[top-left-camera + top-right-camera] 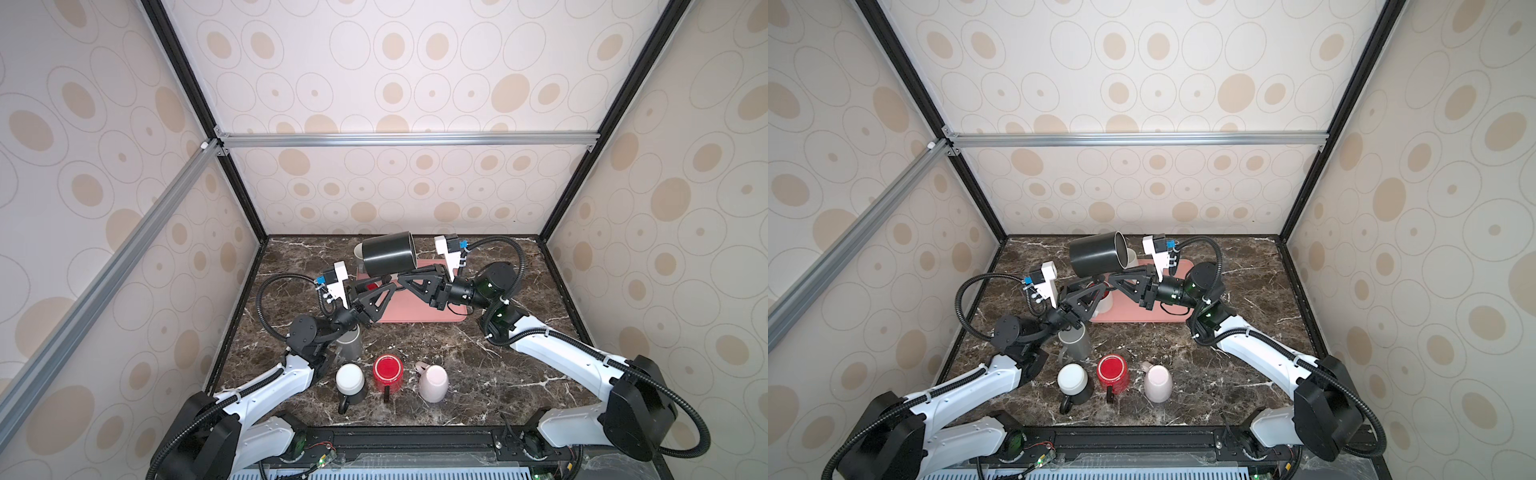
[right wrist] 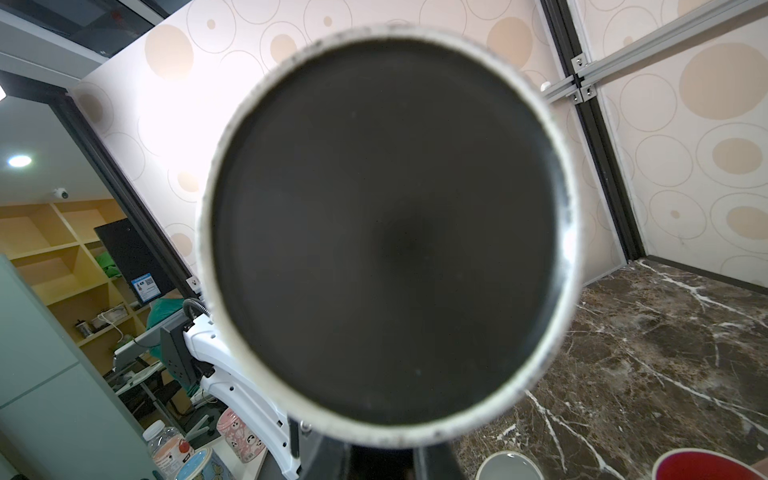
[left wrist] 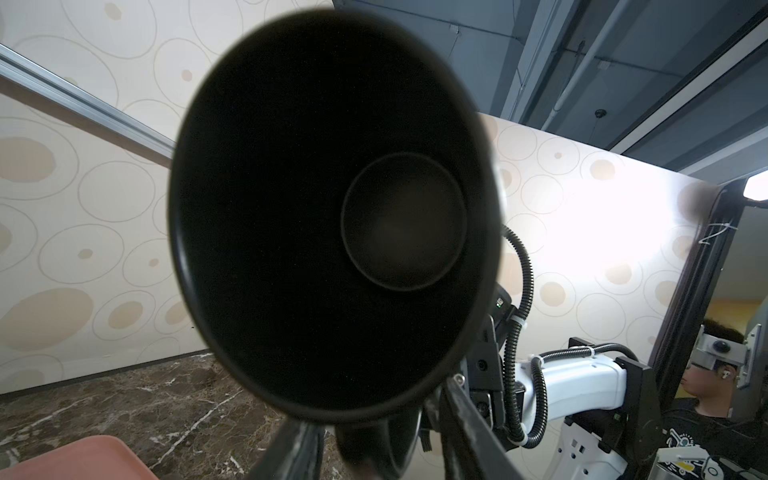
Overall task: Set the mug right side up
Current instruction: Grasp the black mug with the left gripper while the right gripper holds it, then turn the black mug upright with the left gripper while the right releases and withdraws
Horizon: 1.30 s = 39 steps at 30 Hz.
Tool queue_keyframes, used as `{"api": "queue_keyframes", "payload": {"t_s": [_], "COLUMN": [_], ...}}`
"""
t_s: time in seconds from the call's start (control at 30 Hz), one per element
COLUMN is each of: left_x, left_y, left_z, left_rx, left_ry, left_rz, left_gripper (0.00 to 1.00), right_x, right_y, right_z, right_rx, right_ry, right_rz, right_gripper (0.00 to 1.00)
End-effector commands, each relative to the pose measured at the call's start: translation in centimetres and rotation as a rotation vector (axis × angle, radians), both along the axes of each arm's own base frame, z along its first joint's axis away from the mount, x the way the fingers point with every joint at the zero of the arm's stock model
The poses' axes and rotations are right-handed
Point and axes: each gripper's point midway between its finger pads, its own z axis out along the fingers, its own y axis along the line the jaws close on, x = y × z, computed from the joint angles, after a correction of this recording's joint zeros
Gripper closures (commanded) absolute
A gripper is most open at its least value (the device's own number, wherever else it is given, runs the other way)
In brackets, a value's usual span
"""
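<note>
1. One marble table (image 1: 415, 353) carries a pink tray (image 1: 419, 313) toward its back.
2. Black mug (image 1: 388, 253): raised in the air over the tray's back-left part, lying on its side, mouth toward the left arm, base toward the right arm.
3. Right gripper (image 1: 397, 277): fingers clenched on the mug's handle (image 2: 380, 463), beneath the body.
4. Left gripper (image 3: 376, 428): fingers flank the same handle; whether they press it cannot be told.

The black mug (image 1: 388, 254) hangs midair on its side, mouth facing left.
</note>
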Motion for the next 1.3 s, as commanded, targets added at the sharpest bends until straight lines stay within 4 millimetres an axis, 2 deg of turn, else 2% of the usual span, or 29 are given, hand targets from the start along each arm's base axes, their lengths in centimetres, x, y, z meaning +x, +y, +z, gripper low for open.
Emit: {"api": "queue_keyframes", "payload": {"t_s": [0.0, 0.13, 0.43, 0.5, 0.57, 0.73, 0.8, 1.03, 1.27], "left_x": [-1.5, -1.5, -1.0, -0.6, -0.2, 0.7, 1.2, 2.8, 4.6], "left_y": [0.9, 0.8, 0.6, 0.4, 0.3, 0.6, 0.5, 0.9, 0.8], "left_z": [3.5, 3.6, 3.5, 3.5, 3.3, 2.9, 2.7, 1.8, -0.2], "left_rx": [-0.065, -0.066, -0.057, -0.044, -0.024, 0.014, 0.044, 0.149, 0.292], "left_ry": [-0.097, -0.094, -0.072, -0.059, -0.044, -0.015, 0.004, 0.05, 0.125], "left_rz": [-0.02, -0.022, -0.02, -0.01, 0.005, 0.064, 0.094, 0.201, 0.274], "left_gripper": [0.61, 0.69, 1.0, 1.0, 1.0, 1.0, 1.0, 1.0, 1.0], "right_x": [-1.0, -0.8, -1.0, -0.9, -0.5, -0.2, 0.1, 0.9, 2.2], "right_y": [-0.6, -0.3, 0.4, 0.4, 0.3, -0.2, -0.6, -3.3, -6.1], "right_z": [3.9, 3.5, 3.2, 3.1, 2.8, 1.8, 1.5, 0.1, -1.7], "right_rx": [0.092, 0.087, 0.071, 0.066, 0.05, 0.01, 0.003, -0.067, -0.17], "right_ry": [-0.132, -0.12, -0.118, -0.116, -0.103, -0.089, -0.086, -0.084, -0.057], "right_rz": [-0.004, -0.003, 0.004, -0.008, -0.034, -0.088, -0.123, -0.315, -0.506], "right_gripper": [1.0, 1.0, 1.0, 1.0, 0.94, 0.6, 0.52, 0.48, 0.47]}}
